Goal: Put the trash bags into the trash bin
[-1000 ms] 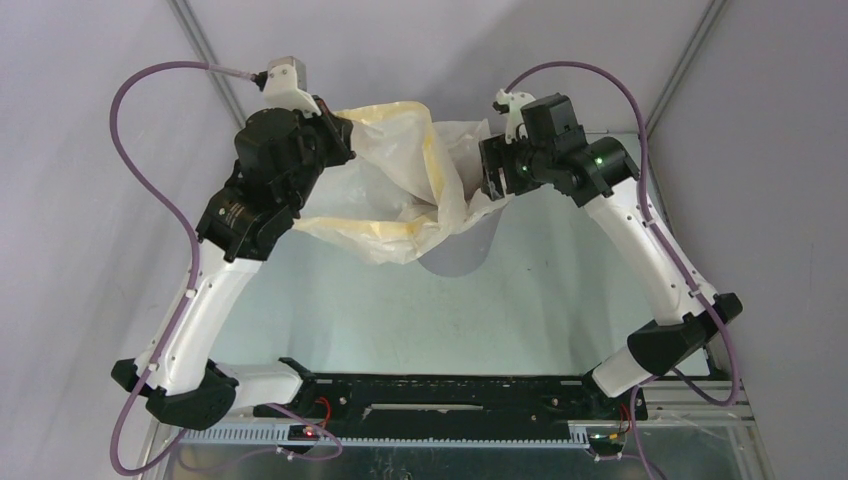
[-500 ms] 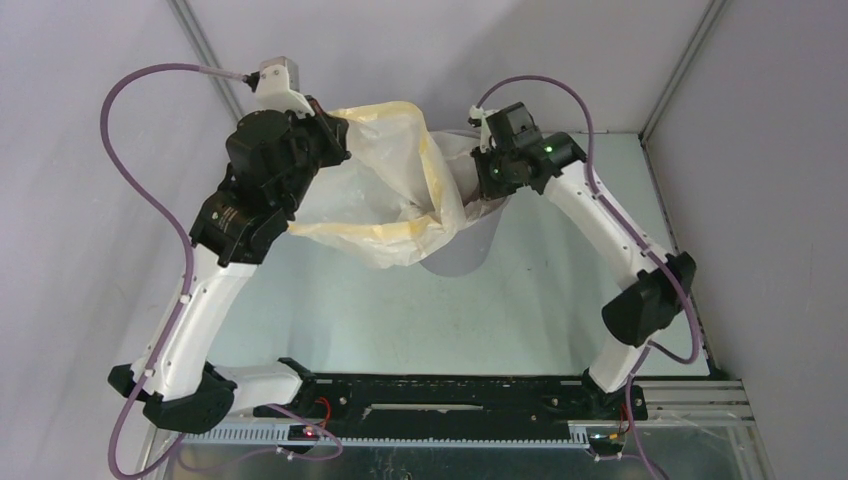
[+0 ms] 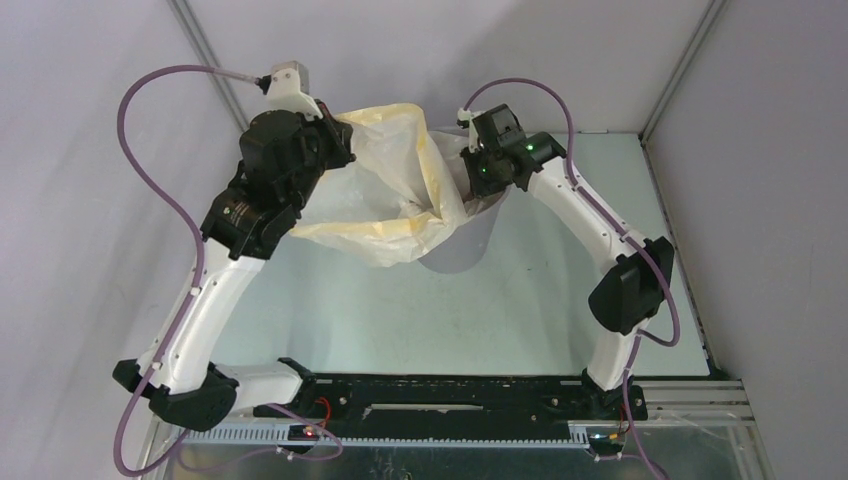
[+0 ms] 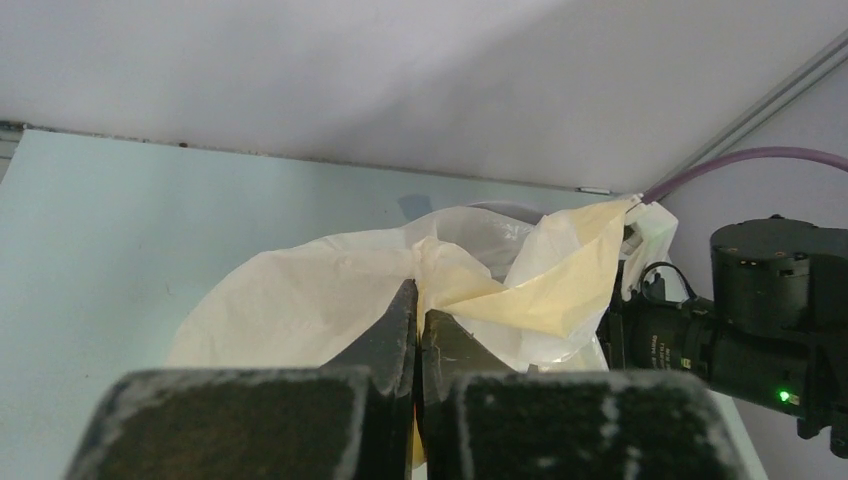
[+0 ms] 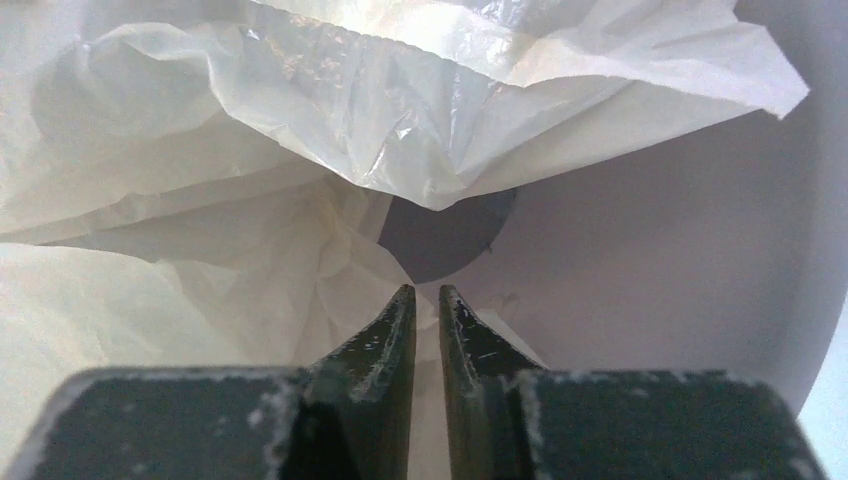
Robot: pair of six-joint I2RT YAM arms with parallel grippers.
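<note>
The thin, crinkly, pale yellow-cream plastic bag point(image 3: 385, 185) is draped over the light grey round plastic bin point(image 3: 487, 212) at the table's far edge. Most of it spills out toward the far-left corner. Your left gripper point(image 4: 419, 305) is clamped on a fold of film. Your right gripper point(image 5: 427, 295) is down inside the bin with its jaws almost together, and I cannot tell whether they pinch film. Bring the left hand low over the rim to feed slack and tuck downward with the right. Go slowly, since the bin looks easy to tip.
</note>
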